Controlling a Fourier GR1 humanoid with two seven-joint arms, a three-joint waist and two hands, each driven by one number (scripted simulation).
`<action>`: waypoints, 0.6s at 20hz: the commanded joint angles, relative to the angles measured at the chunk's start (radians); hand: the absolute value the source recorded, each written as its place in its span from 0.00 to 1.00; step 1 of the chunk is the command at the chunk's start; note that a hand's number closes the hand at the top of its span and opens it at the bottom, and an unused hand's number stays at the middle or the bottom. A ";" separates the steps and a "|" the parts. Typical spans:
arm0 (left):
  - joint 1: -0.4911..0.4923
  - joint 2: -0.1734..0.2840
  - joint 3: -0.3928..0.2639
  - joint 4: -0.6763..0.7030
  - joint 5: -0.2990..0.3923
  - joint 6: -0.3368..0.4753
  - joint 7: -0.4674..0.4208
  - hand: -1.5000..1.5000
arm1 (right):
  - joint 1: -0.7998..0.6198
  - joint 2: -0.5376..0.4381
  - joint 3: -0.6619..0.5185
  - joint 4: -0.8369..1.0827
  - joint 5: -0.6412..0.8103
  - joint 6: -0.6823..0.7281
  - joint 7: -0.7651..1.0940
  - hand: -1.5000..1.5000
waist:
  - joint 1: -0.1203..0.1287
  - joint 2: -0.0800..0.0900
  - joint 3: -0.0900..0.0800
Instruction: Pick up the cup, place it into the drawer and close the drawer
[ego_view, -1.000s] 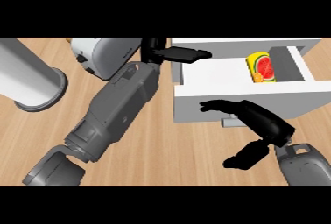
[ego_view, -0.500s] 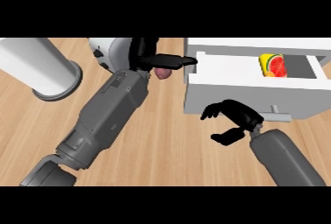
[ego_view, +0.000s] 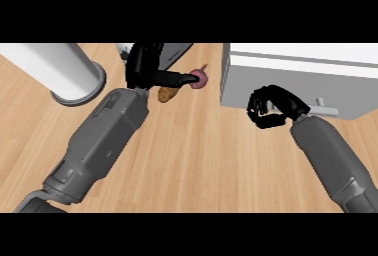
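Note:
The white drawer unit (ego_view: 295, 75) stands at the right, its front flush with the cabinet, and a small grey handle (ego_view: 322, 103) sticks out low on that front. The cup is hidden from view. My right hand (ego_view: 270, 106) hangs just left of the handle, against the lower front of the drawer, with its fingers curled and nothing in them. At the top centre, my left hand (ego_view: 145, 70) has its fingers straight and pointing right, their tips next to a small pink object (ego_view: 198, 79).
A tall white cylinder (ego_view: 63, 70) stands on a grey base at the upper left. A brown item (ego_view: 167, 94) lies just below the left hand's fingers. A grey and white object (ego_view: 174, 50) sits behind that hand. Bare wooden counter (ego_view: 207, 150) lies between the forearms.
The drawer was open with the yellow and red cup inside; now its front is flush and the cup is out of sight. My right hand has moved up to the drawer front.

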 joint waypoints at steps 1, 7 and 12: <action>0.058 0.021 -0.014 -0.046 -0.007 -0.017 -0.001 0.00 | -0.132 -0.033 -0.091 0.136 -0.027 -0.037 -0.041 1.00 | 0.031 0.008 0.002; 0.086 0.051 -0.015 -0.075 -0.001 -0.054 0.019 0.00 | -0.213 -0.088 -0.172 0.188 -0.074 -0.048 -0.012 1.00 | 0.059 0.025 0.002; 0.103 0.071 -0.020 -0.103 0.005 -0.094 0.031 0.00 | -0.238 -0.141 -0.197 0.161 -0.107 0.011 0.003 1.00 | 0.084 0.024 0.000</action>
